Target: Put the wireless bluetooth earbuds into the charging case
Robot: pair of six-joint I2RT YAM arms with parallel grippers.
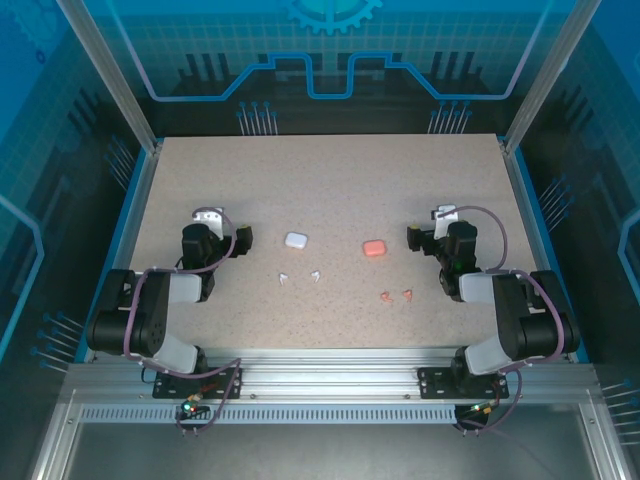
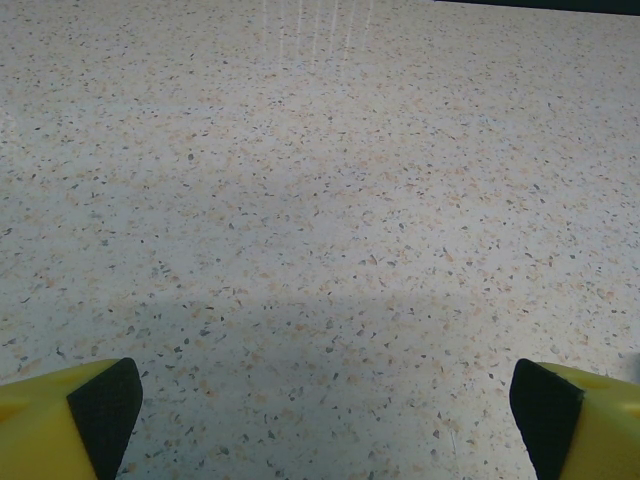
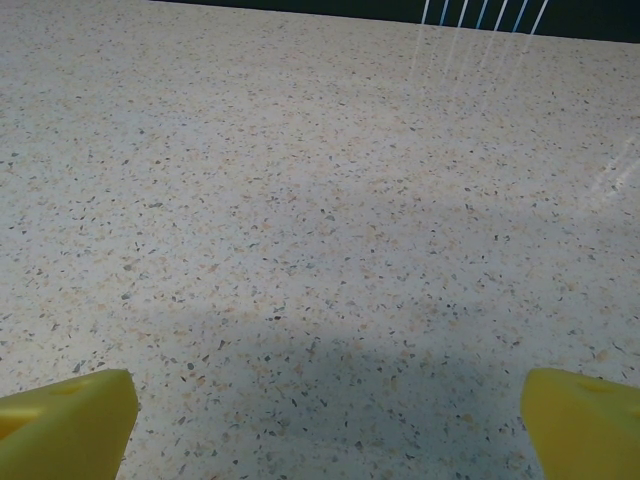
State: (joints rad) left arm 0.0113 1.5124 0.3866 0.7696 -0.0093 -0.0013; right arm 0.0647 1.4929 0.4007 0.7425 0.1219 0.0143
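Top external view shows matched sets, probably sorted by colour: two white stemmed plastic earbuds (image 1: 283,278) just in front of a small rounded white charging case (image 1: 295,240), and two salmon-pink stemmed earbuds (image 1: 385,295) by a pink charging case (image 1: 374,247), all mid-table between the arms. Wrist views add finger detail: the left gripper (image 2: 325,400) and right gripper (image 3: 330,410) are spread wide, empty, over speckled tabletop (image 3: 300,200).

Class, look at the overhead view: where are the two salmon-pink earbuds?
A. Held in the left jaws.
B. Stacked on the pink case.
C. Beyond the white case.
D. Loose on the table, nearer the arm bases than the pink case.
D: the pink earbuds lie side by side on the table, apart from the pink case and on its near side.
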